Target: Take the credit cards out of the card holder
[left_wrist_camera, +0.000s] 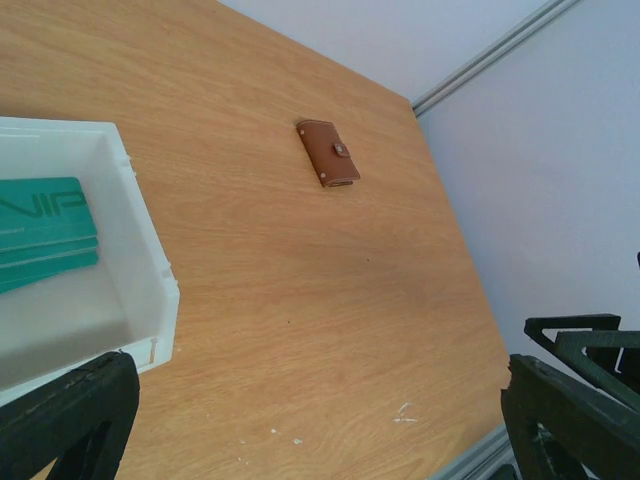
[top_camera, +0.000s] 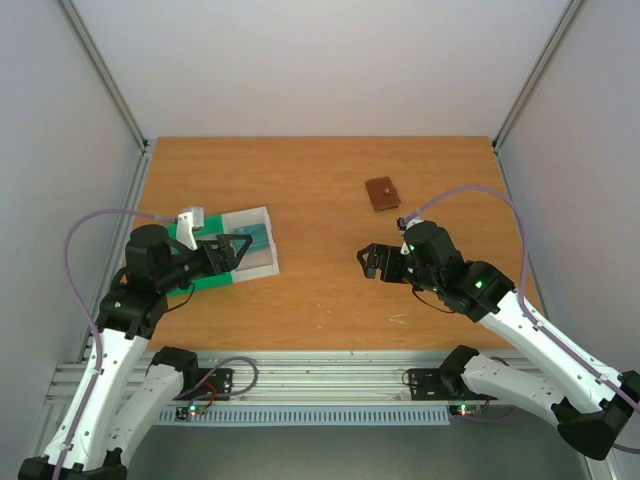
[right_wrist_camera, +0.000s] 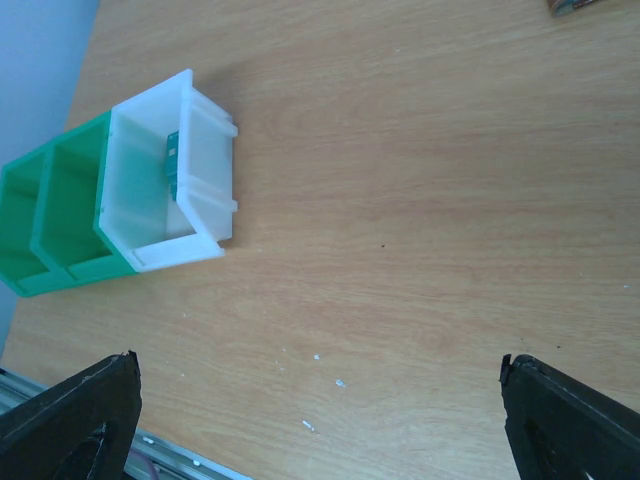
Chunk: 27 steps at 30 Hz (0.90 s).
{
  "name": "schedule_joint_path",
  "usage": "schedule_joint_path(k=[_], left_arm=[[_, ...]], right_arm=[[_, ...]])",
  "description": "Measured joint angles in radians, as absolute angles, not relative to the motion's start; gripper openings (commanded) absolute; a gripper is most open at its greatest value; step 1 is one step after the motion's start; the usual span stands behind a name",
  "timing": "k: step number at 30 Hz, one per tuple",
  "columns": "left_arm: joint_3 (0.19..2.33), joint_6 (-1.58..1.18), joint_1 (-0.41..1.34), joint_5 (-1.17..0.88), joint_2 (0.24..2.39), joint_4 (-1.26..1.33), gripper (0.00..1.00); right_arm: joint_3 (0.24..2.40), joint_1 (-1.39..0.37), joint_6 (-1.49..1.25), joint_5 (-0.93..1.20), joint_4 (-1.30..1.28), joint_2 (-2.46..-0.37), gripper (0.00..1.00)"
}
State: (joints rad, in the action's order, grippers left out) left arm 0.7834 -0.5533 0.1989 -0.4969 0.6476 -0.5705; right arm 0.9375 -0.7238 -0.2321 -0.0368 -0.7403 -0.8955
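From the top external view, a warm orange-brown wooden table [top_camera: 320, 300] sits inside pale grey walls, with aluminium posts rising at the back corners and a ribbed rail along the near edge. The compartment tray [top_camera: 262, 262] (green on its left part, clear-white on its right) lies on the left half. The card holder [top_camera: 382, 193] lies flat, well apart from the tray, to its right and farther back. It is a small brown leather rectangle, folded shut. The left gripper [top_camera: 237, 252] hangs over the tray with its fingers spread. The right gripper [top_camera: 369, 261] hovers above bare wood to the right of the tray, nearer than the card holder, its fingers also parted and holding nothing.

The left wrist view shows the tray's white wall [left_wrist_camera: 140, 250] and inside it a teal-green card [left_wrist_camera: 45, 225] with darker green lettering, lying flat on what look like more teal edges. Beyond the tray, the card holder [left_wrist_camera: 328, 153] shows stitched edges and its snap tab fastened by a small round stud. The black fingers [left_wrist_camera: 70, 420] stand wide apart at the bottom corners.

The right wrist view shows the tray [right_wrist_camera: 60, 220] from its clear end, with the card's teal edge [right_wrist_camera: 172, 165] visible through the open top. Only a brown corner of the card holder [right_wrist_camera: 575, 5] shows, far right of the tray. Its fingers [right_wrist_camera: 575, 420] are wide apart.
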Motion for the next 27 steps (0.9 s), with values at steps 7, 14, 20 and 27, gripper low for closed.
schedule_joint_path(k=[7, 14, 20, 27], left_arm=[[0.783, -0.546, 0.199, -0.482, 0.648, -0.573, 0.99], [0.783, -0.527, 0.199, -0.432, 0.657, -0.598, 0.99], [0.796, -0.514, 0.199, -0.387, 0.707, -0.647, 0.99], [0.815, -0.466, 0.199, -0.338, 0.675, -0.695, 0.99]], right_arm=[[0.936, -0.724, -0.237, -0.045, -0.74, -0.904, 0.98], [0.936, -0.723, -0.242, -0.101, -0.735, -0.97, 0.96], [0.941, -0.651, -0.246, -0.135, -0.699, -1.129, 0.87], [0.943, -0.557, -0.279, -0.115, -0.578, -1.304, 0.55]])
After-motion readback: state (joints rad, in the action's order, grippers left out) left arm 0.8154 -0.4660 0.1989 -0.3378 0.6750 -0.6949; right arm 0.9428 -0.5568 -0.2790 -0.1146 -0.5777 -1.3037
